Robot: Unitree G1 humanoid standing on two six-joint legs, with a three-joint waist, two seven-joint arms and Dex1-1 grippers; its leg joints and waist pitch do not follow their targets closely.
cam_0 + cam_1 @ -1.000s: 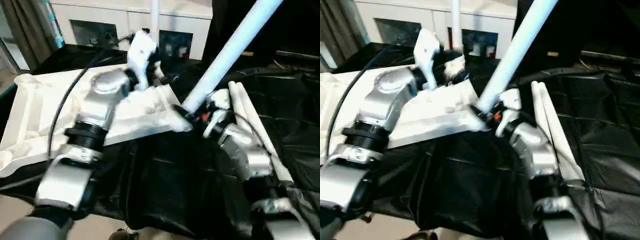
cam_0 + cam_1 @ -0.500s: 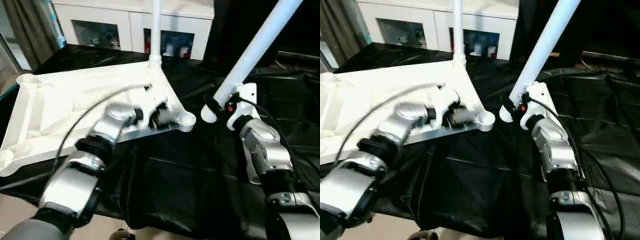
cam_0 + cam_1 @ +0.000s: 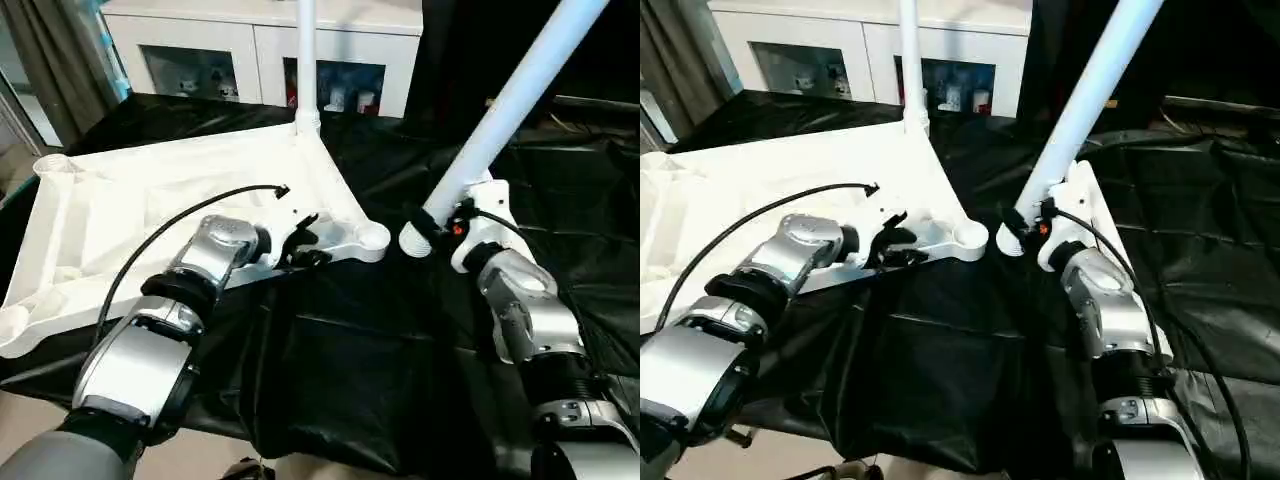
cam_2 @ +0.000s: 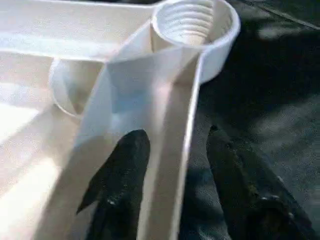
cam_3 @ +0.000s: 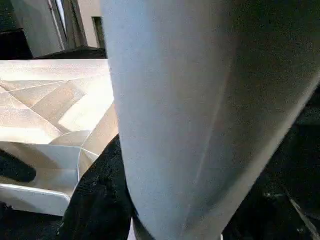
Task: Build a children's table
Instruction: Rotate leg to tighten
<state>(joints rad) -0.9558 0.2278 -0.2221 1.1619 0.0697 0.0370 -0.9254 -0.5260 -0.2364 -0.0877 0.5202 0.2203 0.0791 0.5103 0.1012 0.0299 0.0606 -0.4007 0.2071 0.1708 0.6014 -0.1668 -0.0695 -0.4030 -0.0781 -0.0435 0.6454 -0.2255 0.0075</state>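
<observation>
The children's table top (image 3: pixel 120 210) lies upside down, white and ribbed, on the black cloth. One white leg (image 3: pixel 305 50) stands upright in its far corner socket. My left gripper (image 3: pixel 305 248) is at the near rim, just short of the empty corner socket (image 3: pixel 372 237). In the left wrist view this gripper (image 4: pixel 175 135) is open astride the rim wall, one finger (image 4: pixel 120 180) inside and the other outside, with the threaded socket (image 4: pixel 192 20) beyond. My right gripper (image 3: pixel 437 218) is shut on a tilted leg (image 3: pixel 510 90), whose lower end hangs just right of that socket.
The black-draped work table (image 3: pixel 380 350) carries everything, and its front edge runs below my left forearm. A white cabinet (image 3: pixel 250 50) with glass doors stands behind. A grey curtain (image 3: pixel 50 60) hangs at the far left.
My left gripper has swung down from above the top to the rim by the near corner socket, its fingers narrowing. The held leg's lower end has shifted right, off the corner.
</observation>
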